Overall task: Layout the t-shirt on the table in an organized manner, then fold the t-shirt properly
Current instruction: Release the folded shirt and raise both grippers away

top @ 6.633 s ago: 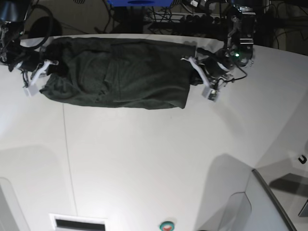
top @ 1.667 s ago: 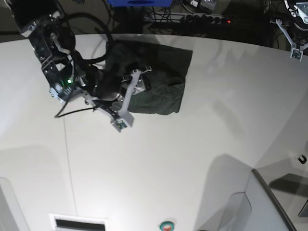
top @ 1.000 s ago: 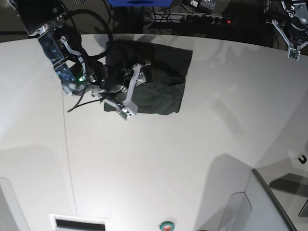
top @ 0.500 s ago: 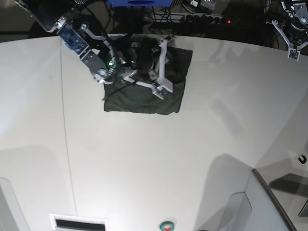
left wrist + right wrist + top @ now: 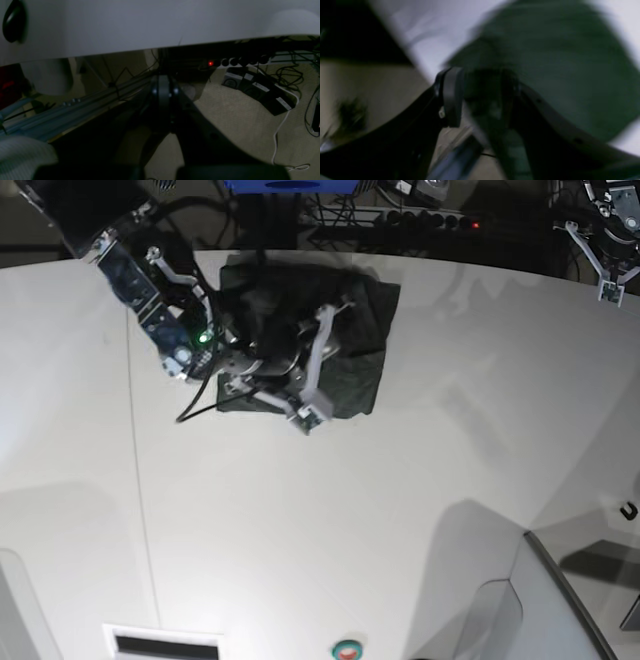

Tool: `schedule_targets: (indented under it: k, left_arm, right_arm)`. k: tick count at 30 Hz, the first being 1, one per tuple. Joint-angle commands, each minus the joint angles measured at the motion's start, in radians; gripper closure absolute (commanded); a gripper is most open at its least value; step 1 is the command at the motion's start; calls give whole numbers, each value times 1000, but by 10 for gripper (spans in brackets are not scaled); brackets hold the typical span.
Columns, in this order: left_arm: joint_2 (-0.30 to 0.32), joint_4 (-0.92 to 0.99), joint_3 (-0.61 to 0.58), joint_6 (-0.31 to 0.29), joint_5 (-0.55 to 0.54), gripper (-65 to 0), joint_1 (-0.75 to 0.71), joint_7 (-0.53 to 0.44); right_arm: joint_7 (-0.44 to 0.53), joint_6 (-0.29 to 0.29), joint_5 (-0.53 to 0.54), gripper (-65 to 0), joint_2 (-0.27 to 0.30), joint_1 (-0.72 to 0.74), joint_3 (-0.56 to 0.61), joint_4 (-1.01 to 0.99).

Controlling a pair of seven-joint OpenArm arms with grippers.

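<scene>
Both arms differ: right fingers [image 5: 318,360] over t-shirt [image 5: 360,370], left fingers [image 5: 604,260] raised.

The right arm reaches in from the base view's upper left, a green light glowing on its wrist, its black-and-white right gripper [image 5: 318,360] held low with white fingers [image 5: 310,405] spread apart. The right wrist view is blurred; the jaws seem parted with nothing between them. The left gripper [image 5: 605,255] sits raised at the far upper right, jaws pressed together.
</scene>
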State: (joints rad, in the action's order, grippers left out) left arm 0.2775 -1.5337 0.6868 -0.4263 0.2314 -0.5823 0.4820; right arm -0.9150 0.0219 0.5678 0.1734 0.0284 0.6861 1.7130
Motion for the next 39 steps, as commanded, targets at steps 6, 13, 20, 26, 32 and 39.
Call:
schedule_targets:
  k: [6, 13, 20, 26, 32, 39]
  left_arm:
    - [10, -14, 7, 7, 1, 0, -1, -9]
    - [-7, -14, 7, 7, 1, 0, 9, -9]
    - [-11, -24, -43, 7, 1, 0, 12, -9]
    - [-31, -37, -115, 7, 1, 0, 11, -10]
    - [-80, -127, -226, 7, 1, 0, 6, -10]
    - [-111, -186, -419, 7, 3, 0, 32, -1]
  right_arm:
    - [20, 6, 30, -21, -76, 117, 10, -90]
    - [106, 8, 30, -8, -166, 219, 31, -394]
    - [233, 8, 30, -8, -255, 290, 180, -631]
    - [175, -21, 37, -8, -142, 284, 179, -350]
    - [72, -142, 36, -8, 47, 175, 96, -89]
    - [40, -142, 36, -8, 208, -34, -7, 66]
